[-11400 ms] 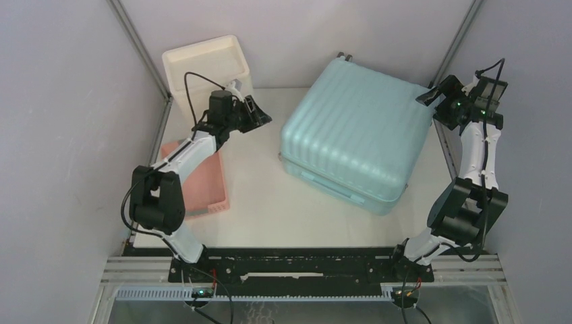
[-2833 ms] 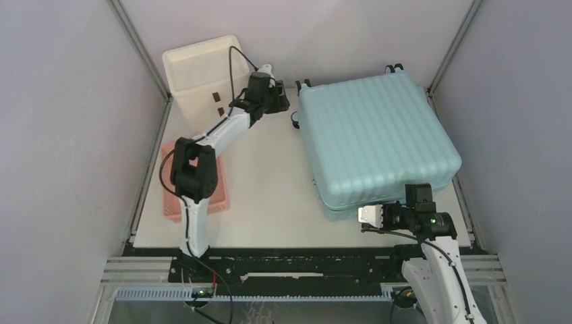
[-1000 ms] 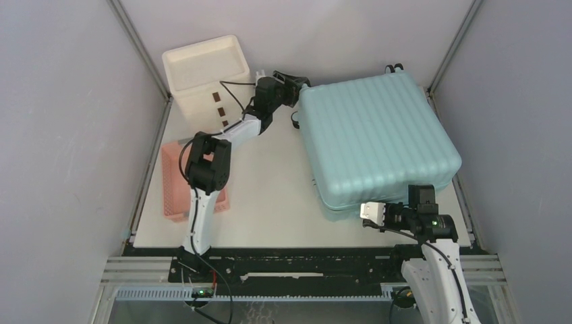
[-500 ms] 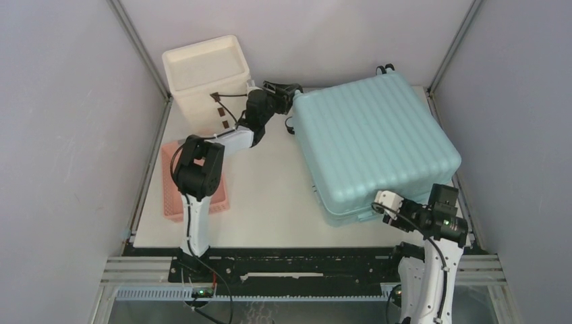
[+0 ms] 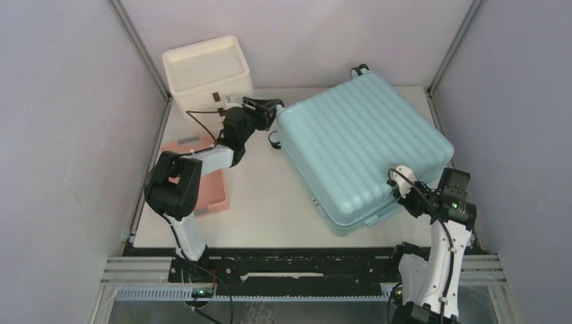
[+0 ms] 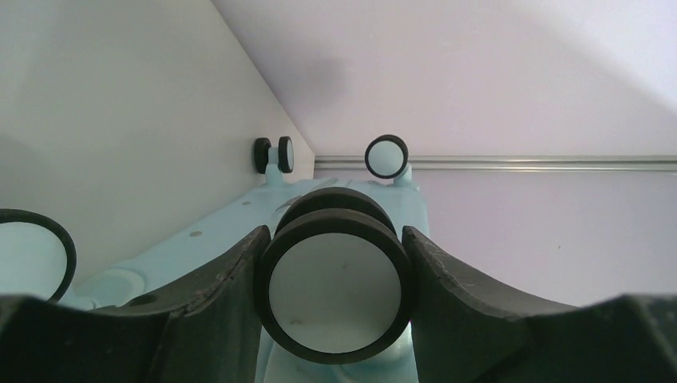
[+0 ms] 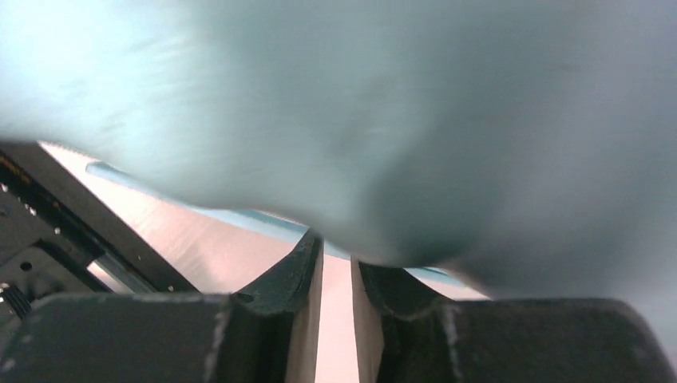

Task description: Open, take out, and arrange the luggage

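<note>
Pale blue suitcase (image 5: 364, 145) lies flat and closed on the table (image 5: 270, 202), right of centre and turned at an angle, with its shell seam shut all along the near side. Judged from this, the task is at its start: nothing is opened, nothing taken out, nothing arranged. The work so far is only turning the case into position. Left gripper (image 5: 266, 108) is clamped on a wheel (image 6: 334, 295) at the far left corner, its fingers (image 6: 231, 271) snug against both sides of it. Right gripper (image 5: 398, 177) sits at the middle of the near right side, jaws narrowly parted and holding nothing. Against half a second earlier, the case has swung anticlockwise in the top view. The left arm has drawn the wheel corner toward its base, and the right gripper has moved from the near edge up toward the right corner.
</note>
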Available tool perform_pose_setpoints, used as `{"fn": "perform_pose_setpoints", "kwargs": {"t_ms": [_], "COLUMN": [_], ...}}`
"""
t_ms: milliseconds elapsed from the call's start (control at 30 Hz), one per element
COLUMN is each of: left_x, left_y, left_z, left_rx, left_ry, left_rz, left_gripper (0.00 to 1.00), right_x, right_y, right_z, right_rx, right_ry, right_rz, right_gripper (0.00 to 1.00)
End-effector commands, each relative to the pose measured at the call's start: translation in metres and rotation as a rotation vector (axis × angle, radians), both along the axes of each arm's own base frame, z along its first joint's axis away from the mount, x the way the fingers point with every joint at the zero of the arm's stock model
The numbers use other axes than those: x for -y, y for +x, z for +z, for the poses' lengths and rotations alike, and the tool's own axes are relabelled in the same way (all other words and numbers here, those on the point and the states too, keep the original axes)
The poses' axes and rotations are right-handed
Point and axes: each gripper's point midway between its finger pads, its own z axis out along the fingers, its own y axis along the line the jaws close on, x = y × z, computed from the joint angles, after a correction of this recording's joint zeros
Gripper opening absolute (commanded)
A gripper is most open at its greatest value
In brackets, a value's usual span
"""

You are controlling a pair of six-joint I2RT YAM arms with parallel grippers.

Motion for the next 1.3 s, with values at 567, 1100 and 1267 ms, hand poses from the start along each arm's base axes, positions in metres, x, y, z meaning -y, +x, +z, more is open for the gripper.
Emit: {"fn": "perform_pose_setpoints", "kwargs": {"t_ms": [567, 1100, 1267], "left_x": [-0.072, -0.019, -0.002], "left_y": [-0.117, -0.171, -0.189], "left_z": [0.025, 0.033, 0.026], "left_rx": [0.117, 0.131, 0.127], "left_ry": [0.08, 0.185, 0.209], "left_rz": [0.078, -0.094, -0.148], "left_gripper": [0.03, 0.03, 0.03], "right_x": [-0.004, -0.138, -0.139], "right_y": [0.135, -0.055, -0.045], "right_z": [0.137, 0.124, 0.09], "right_rx": [0.134, -0.085, -0.103], "right_ry": [0.182, 0.424, 0.286], "right_rz": [-0.065, 0.518, 0.514], "right_gripper": [0.32, 0.29, 0.17]}}
